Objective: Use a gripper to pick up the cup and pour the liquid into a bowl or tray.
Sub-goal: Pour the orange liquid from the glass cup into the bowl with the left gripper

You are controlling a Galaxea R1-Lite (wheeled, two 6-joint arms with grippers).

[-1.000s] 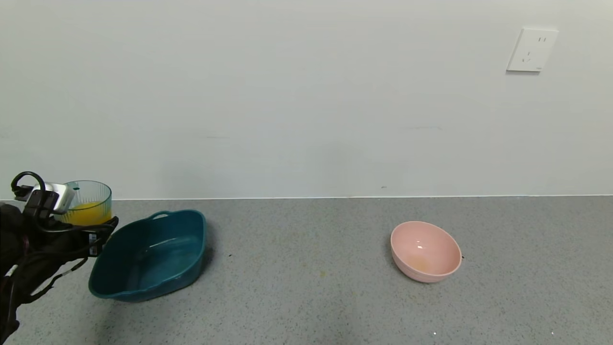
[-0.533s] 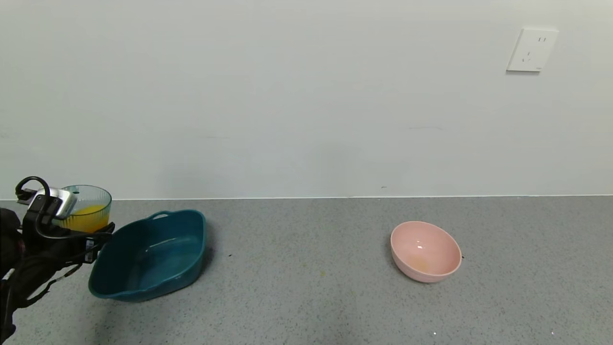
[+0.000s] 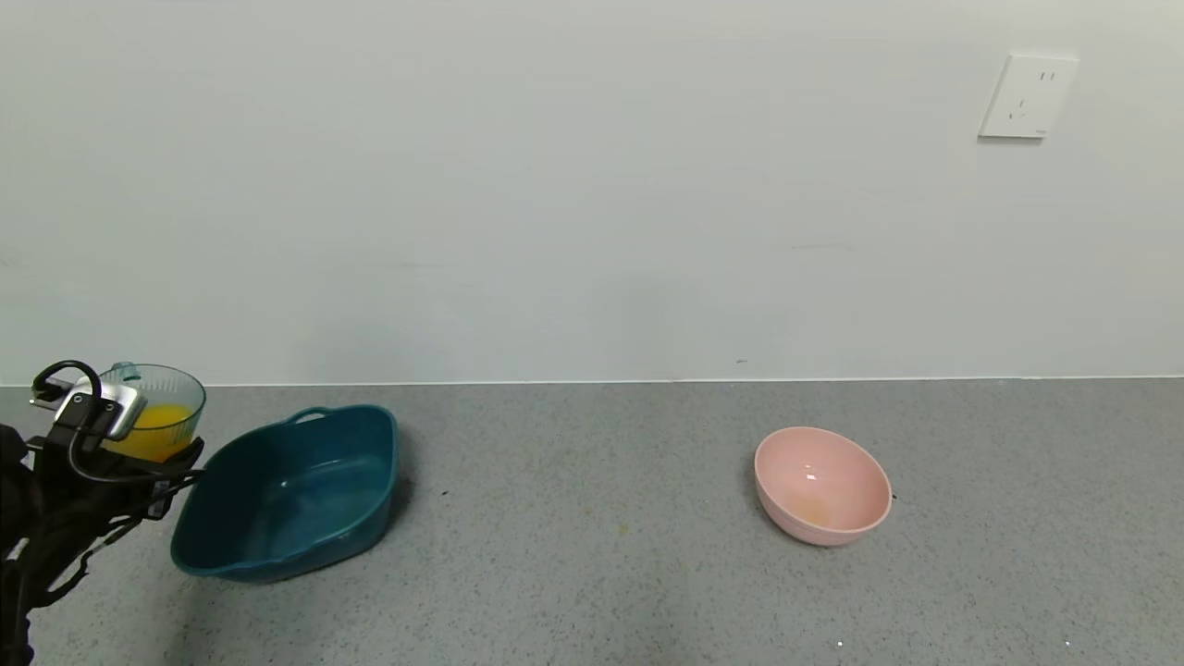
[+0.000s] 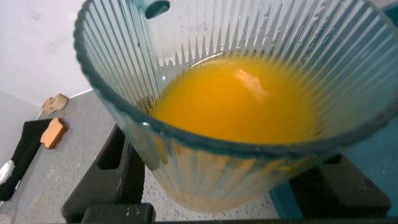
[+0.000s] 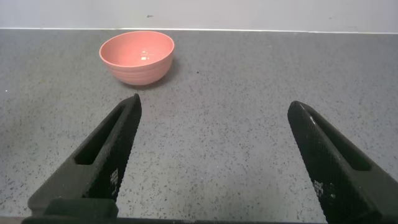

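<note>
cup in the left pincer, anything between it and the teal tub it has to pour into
Nothing visible. The left pincer holds the cup of orange liquid right beside the teal tub's near rim, with only open air between. The pink bowl sits far off.

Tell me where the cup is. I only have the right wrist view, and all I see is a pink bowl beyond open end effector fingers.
Observer: The left end effector holds the cup at the robot's far left.
Operator: Poured yet?
Observer: No, the orange liquid sits inside the cup, with none running out.
Operator: Anything near it to pour into?
Observer: A dark teal tub stands just to the cup's right; the cup is beside its rim, not over it.
</note>
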